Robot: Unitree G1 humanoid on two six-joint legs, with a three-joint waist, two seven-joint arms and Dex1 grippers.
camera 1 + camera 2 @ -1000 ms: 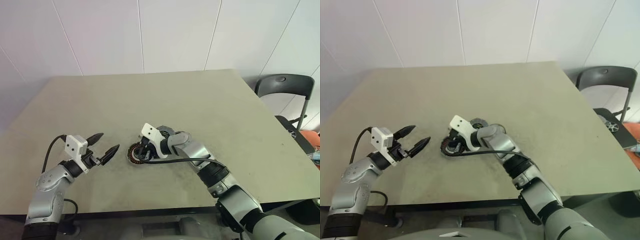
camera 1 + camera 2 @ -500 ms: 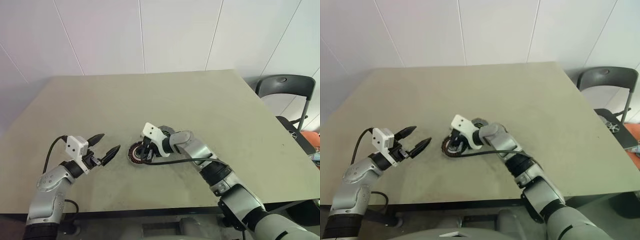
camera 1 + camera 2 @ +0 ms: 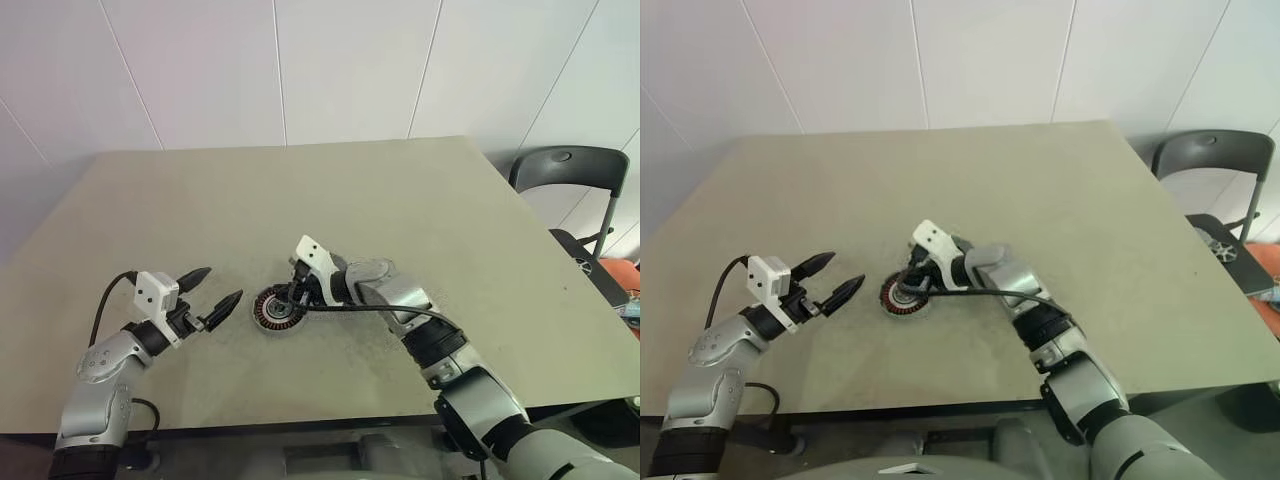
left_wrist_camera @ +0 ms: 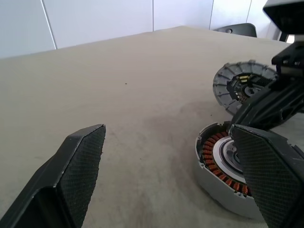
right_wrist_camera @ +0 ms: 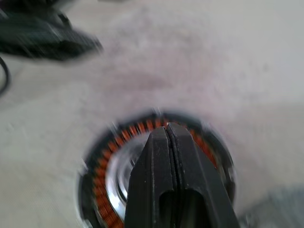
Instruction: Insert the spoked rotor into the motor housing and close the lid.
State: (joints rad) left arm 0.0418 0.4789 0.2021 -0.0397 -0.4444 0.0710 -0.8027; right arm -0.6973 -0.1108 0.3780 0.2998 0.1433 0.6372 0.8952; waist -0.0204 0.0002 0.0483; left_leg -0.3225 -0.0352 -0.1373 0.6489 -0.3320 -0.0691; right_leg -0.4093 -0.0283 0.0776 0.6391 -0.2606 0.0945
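A: What has been altered over the last second?

B: The right claw (image 3: 297, 295) has been drawn back. A second ago it was laid across the motor housing (image 3: 277, 309) and most of the housing was covered. Now most of the ring of copper windings is exposed just left of centre in the lower half of the head view. Only the claw's tips are held over the housing's right-hand part.

A: How is that claw set?

B: Its two fingers are pressed fully together, and nothing is gripped between them. In the right wrist view they are seen hanging above the windings.

A: And the other one?

B: The left claw (image 3: 222, 283) has been kept where it was, at lower left. It is spread wide and empty and is aimed at the housing from just beside it.

A: Where are the remaining parts placed?

B: The lid (image 4: 237, 84) is lying flat on the table (image 3: 400, 190) near the housing, on the side away from the left claw. The spoked rotor cannot be told apart as a separate piece. A silvery disc is seen inside the windings, and whether that is the rotor already seated cannot be decided.

A: What is implied for the task?

B: A press or a release is judged to have been finished. If the rotor is in, the lid is left to be fetched and laid on.
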